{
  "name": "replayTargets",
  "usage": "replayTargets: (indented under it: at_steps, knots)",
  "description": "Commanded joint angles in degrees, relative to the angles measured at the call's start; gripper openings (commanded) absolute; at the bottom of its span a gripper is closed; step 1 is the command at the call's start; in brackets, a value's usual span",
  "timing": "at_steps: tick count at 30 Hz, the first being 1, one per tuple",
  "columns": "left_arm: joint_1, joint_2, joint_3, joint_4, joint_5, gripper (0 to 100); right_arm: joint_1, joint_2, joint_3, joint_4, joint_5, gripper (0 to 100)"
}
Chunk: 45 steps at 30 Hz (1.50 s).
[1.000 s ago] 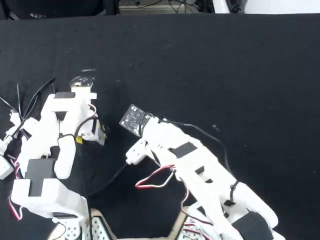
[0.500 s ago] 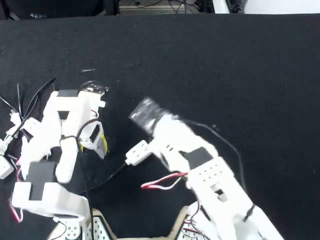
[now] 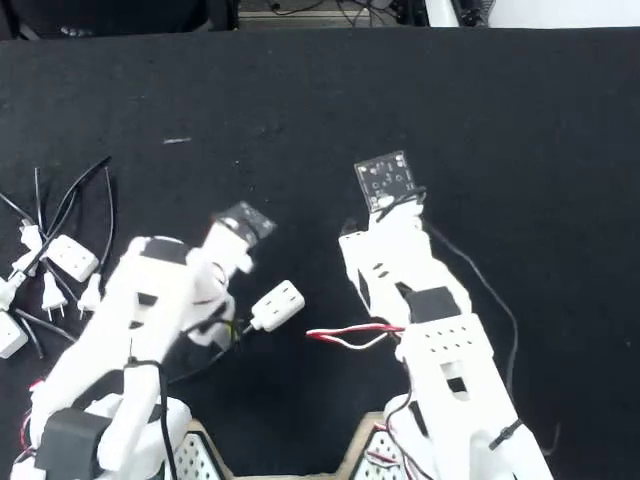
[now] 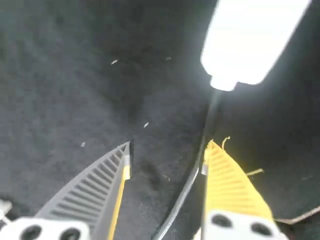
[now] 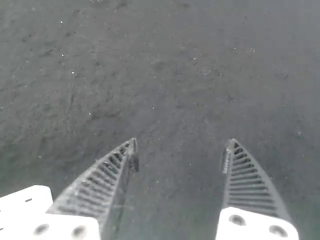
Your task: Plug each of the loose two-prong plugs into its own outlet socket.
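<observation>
A white outlet socket (image 3: 277, 305) lies on the black table, and its black cord (image 3: 200, 365) runs toward the front edge. Seen from the left wrist, the socket (image 4: 255, 40) lies just ahead of my left gripper (image 4: 167, 147). That gripper is open, and the cord (image 4: 192, 180) runs between its fingers, close to the yellow one (image 4: 225, 185). In the high view the left gripper (image 3: 228, 325) sits beside the socket's cord end. Several loose white plugs (image 3: 68, 257) with black leads lie at the table's left edge. My right gripper (image 5: 180, 145) hangs open over bare table.
The right arm (image 3: 420, 300) stands right of the socket, with its wrist board (image 3: 385, 178) toward mid-table. Thin black leads (image 3: 70, 195) fan out by the plugs. The black table (image 3: 520, 150) is bare at the back and right. Red and white wires (image 3: 350, 335) loop by the right arm.
The left arm turned and moved a little closer to the socket's cord. The right arm pulled away from the socket and now points toward mid-table. The socket shifted slightly.
</observation>
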<state>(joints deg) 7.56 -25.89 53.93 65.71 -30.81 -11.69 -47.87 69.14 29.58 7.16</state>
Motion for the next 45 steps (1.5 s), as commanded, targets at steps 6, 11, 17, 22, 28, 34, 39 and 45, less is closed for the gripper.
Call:
replayTargets:
  at_steps: [6, 11, 17, 22, 28, 34, 39, 45]
  knots:
    - [2.07, -1.58, 4.79, -6.68, -5.89, 24, 0.97, -1.71, -0.66, -1.41, -0.26, 26.2]
    - [-4.00, -1.41, 3.65, -8.26, -5.71, 24, 0.88, -1.71, -0.66, -1.41, -0.26, 26.2]
    - [-10.77, 0.62, 0.84, -11.78, -5.54, 24, 0.88, -1.71, -0.66, -1.41, -0.18, 26.2]
    - [-10.07, 4.92, -3.38, -11.69, -2.11, 24, 0.88, -1.71, -0.57, -1.49, -0.18, 26.2]
    - [-6.02, 4.92, -4.88, -5.80, -2.02, 24, 0.79, -1.71, -0.40, -1.49, -0.26, 26.2]
    - [-3.30, -2.64, -8.48, 1.58, 1.14, 24, 0.79, -1.71, -0.31, -1.49, -0.44, 26.2]
    - [7.16, -5.10, -4.35, -3.96, 6.33, 24, 2.20, -2.07, -0.48, -1.32, -0.53, 26.2]
    - [13.05, -5.27, -2.59, -9.67, 11.78, 24, 13.27, -1.71, -3.03, -1.14, -11.25, 26.2]
